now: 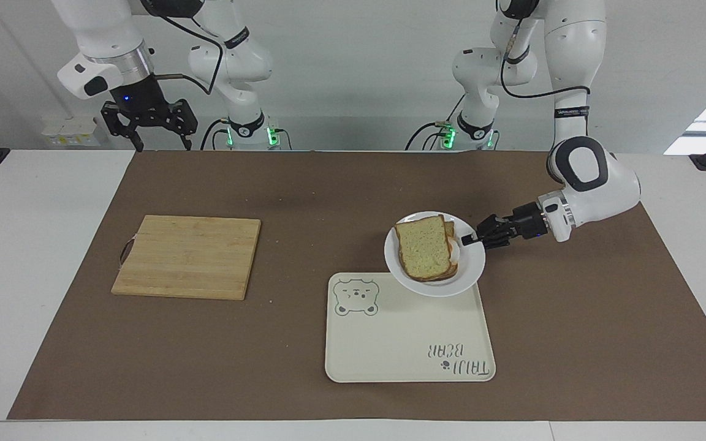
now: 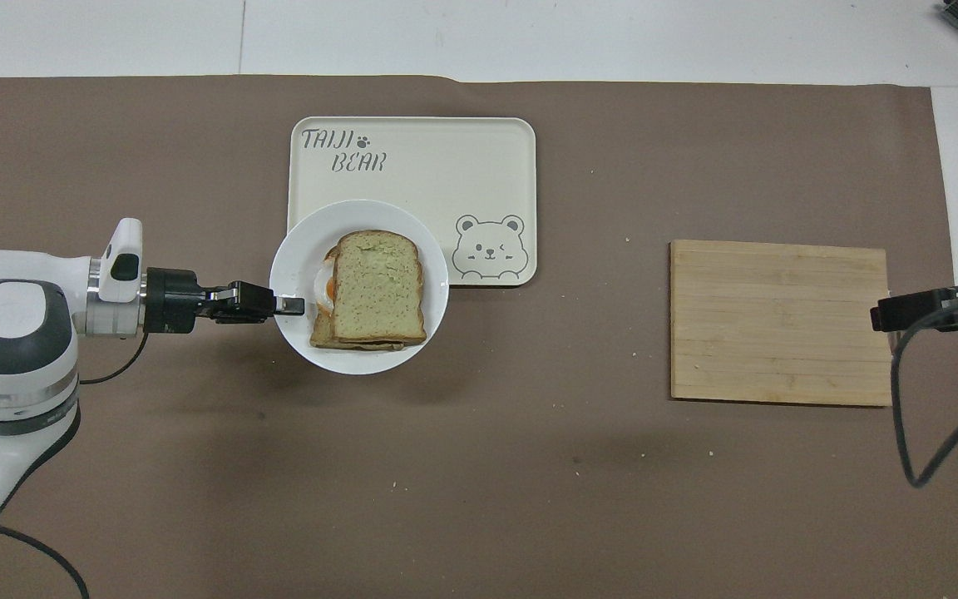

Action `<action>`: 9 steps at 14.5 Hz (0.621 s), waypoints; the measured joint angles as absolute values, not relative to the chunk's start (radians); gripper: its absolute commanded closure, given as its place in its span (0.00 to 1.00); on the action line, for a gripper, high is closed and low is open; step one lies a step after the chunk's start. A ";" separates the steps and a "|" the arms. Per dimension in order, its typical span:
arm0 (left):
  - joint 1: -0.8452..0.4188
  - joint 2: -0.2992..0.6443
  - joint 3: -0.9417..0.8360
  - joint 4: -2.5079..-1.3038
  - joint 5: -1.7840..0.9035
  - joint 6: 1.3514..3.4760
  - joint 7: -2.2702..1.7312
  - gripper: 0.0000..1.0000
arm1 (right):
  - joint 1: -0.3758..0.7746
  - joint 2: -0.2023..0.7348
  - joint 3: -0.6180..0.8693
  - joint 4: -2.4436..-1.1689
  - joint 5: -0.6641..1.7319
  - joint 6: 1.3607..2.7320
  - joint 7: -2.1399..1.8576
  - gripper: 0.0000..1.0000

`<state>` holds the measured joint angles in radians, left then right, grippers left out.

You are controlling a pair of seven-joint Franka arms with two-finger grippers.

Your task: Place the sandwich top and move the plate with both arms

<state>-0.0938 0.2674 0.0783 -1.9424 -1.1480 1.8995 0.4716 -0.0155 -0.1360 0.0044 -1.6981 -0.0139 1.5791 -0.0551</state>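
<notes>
Two steps, one done as far as you can judge: the sandwich top already lies on the egg slice on the plate. The left gripper is clamped on the plate's rim at the left arm's end, and the plate overlaps the tray at its edge nearer the robots. Setting it fully on the tray is left. The right gripper waits with fingers apart high above the table's right side, near the cutting board. The plate is lifted, not dragging; the egg is mostly hidden.

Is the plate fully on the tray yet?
No. The plate, held by the left pincer, overlaps only the tray's corner.
</notes>
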 measured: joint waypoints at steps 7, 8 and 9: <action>-0.099 0.525 0.059 -1.666 -1.148 1.969 0.395 1.00 | -0.015 -0.136 0.005 -1.698 -0.014 1.579 -0.055 0.00; -0.107 0.547 0.052 -1.655 -1.148 1.999 0.395 1.00 | -0.015 -0.136 0.005 -1.698 -0.014 1.579 -0.055 0.00; -0.119 0.565 0.047 -1.650 -1.148 2.029 0.395 1.00 | -0.015 -0.136 0.005 -1.698 -0.014 1.579 -0.055 0.00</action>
